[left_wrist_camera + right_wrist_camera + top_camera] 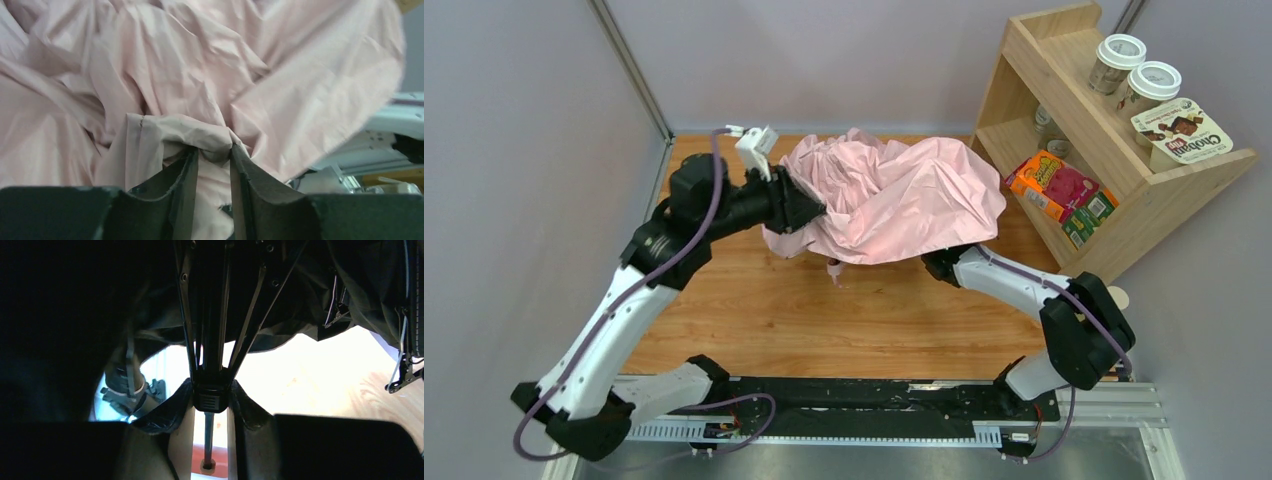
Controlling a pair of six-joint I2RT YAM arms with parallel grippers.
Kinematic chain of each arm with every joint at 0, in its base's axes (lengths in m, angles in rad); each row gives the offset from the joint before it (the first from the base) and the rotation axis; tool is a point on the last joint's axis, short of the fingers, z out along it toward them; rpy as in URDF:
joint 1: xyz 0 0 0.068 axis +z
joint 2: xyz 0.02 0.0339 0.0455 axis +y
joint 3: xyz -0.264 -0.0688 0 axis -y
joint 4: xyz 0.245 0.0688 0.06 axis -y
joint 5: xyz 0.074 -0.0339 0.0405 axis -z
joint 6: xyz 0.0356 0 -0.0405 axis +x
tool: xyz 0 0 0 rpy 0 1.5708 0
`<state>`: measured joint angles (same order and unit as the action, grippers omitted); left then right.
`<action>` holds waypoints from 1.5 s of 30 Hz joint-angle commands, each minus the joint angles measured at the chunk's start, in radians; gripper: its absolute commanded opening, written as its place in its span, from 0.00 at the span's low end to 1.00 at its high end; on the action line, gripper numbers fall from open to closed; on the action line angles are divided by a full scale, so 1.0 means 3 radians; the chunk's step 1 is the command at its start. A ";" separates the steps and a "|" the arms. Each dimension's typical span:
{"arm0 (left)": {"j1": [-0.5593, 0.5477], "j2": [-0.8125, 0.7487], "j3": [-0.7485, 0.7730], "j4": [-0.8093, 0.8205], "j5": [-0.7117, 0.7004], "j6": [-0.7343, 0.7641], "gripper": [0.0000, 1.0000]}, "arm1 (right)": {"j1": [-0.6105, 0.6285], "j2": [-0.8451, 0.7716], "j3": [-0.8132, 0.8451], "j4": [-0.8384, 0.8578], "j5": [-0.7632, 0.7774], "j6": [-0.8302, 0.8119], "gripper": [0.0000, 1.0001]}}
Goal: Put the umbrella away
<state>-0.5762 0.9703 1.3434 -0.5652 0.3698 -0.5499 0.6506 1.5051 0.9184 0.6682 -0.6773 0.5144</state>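
The right tool (pixel 212 396), reaching in beneath the canopy, is clamped on the umbrella (pixel 904 195) at the black hub where its thin dark ribs meet. The left tool (pixel 213 152) is closed on a puckered fold of cloth at the canopy's left edge. The umbrella sits half-open over the far middle of the tabletop (pixel 754 320). Its fabric is pale pink, thin, heavily creased and billowing, and dark underneath. Beyond it, at the right, stands a wooden shelf (pixel 1164 200).

The umbrella (pixel 894 195) was thin, crinkled pink cloth with a faint sheen, its ribs (pixel 210 305) dark and metallic; the counter (pixel 824 310) was smooth, grained wood.
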 commanded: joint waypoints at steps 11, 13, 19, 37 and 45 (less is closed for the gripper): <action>-0.0002 -0.0200 0.0135 -0.0032 0.0210 0.0591 0.71 | -0.0123 -0.0487 -0.0203 0.0548 -0.0508 0.0186 0.00; -0.0002 -0.0497 0.0012 -0.0267 -0.0056 0.0484 0.77 | -0.0210 -0.0431 -0.0142 0.0646 -0.0722 0.0259 0.00; -0.0002 -0.0954 -0.0335 -0.0591 -0.0318 0.0054 0.64 | -0.0318 -0.0405 -0.0050 0.0621 -0.1086 0.0259 0.00; -0.0007 -0.0866 -0.0626 -0.0607 -0.0154 -0.0211 0.48 | -0.0405 -0.0676 0.0093 0.0110 -0.1158 0.0106 0.00; -0.0002 -0.0888 -0.0853 -0.0171 0.0046 -0.0407 0.50 | -0.0405 -0.0696 0.0083 -0.0008 -0.1066 0.0034 0.00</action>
<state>-0.5758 0.6552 1.0496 -0.7105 0.3389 -0.6426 0.5331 1.3380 0.9077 0.6388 -1.0470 0.5682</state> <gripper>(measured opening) 0.522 0.256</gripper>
